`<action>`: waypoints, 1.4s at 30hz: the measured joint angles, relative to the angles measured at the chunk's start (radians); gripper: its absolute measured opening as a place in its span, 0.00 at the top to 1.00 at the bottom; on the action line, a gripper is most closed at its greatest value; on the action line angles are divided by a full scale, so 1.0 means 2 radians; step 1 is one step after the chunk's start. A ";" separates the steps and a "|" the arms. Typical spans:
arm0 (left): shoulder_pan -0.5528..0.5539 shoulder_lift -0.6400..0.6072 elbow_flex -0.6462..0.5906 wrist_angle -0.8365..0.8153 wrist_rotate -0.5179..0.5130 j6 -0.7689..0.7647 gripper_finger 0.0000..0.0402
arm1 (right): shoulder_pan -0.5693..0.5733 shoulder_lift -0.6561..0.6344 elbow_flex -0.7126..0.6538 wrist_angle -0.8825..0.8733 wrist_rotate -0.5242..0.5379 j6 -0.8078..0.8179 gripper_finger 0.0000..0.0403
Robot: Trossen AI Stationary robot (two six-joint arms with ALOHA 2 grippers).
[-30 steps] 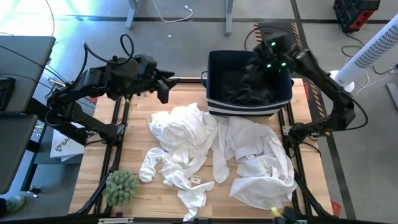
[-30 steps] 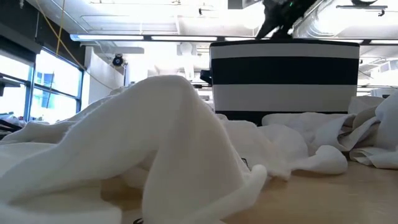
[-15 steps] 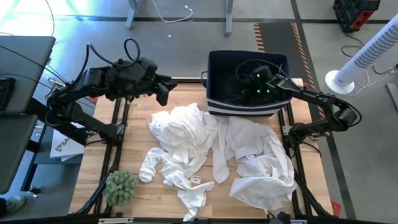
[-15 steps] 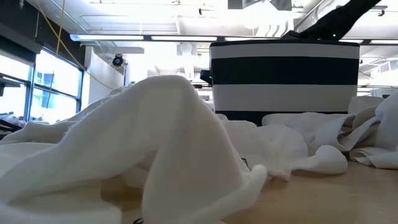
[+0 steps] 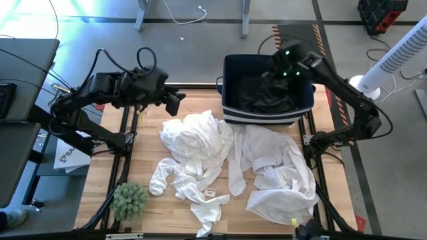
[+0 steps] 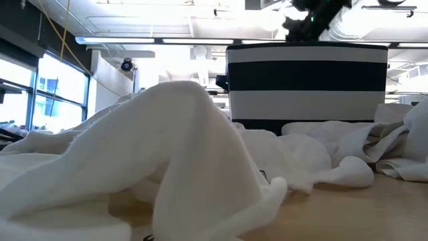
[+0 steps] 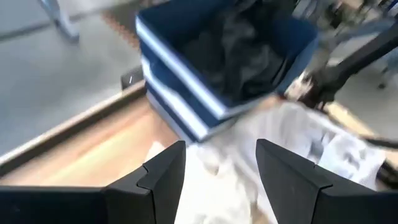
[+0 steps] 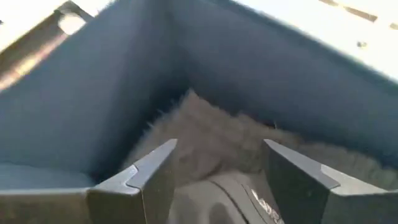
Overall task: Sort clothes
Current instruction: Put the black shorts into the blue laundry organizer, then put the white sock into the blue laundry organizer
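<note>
Dark clothes (image 5: 270, 93) seemingly just below right gripper (image 5: 280, 72).

Grey floor (image 5: 200, 40), bright windows (image 6: 40, 94)

Bin and clothes past the left gripper (image 7: 219, 163)
Blue bin (image 7: 186, 68) holds dark clothes (image 7: 239, 53) at upper centre; white clothes (image 7: 292, 134) lie lower right; fingers apart.

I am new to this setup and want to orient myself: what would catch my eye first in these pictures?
The heap of white garments sprawled over the middle of the wooden table stands out first. Behind it, a navy bin holds dark clothes, with the right end effector open above them. The left end effector hangs open left of the bin.
</note>
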 joint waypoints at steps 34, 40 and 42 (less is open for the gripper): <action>-0.071 0.006 -0.207 -0.044 0.099 -0.193 0.52 | 0.052 -0.063 -0.042 0.029 0.053 -0.032 0.44; -0.100 0.006 -0.293 -0.068 0.205 -0.355 0.52 | 0.081 -0.091 0.056 0.032 0.055 -0.018 0.44; -0.105 0.006 -0.334 -0.065 0.257 -0.396 0.52 | 0.090 -0.097 0.070 0.031 0.055 -0.018 0.44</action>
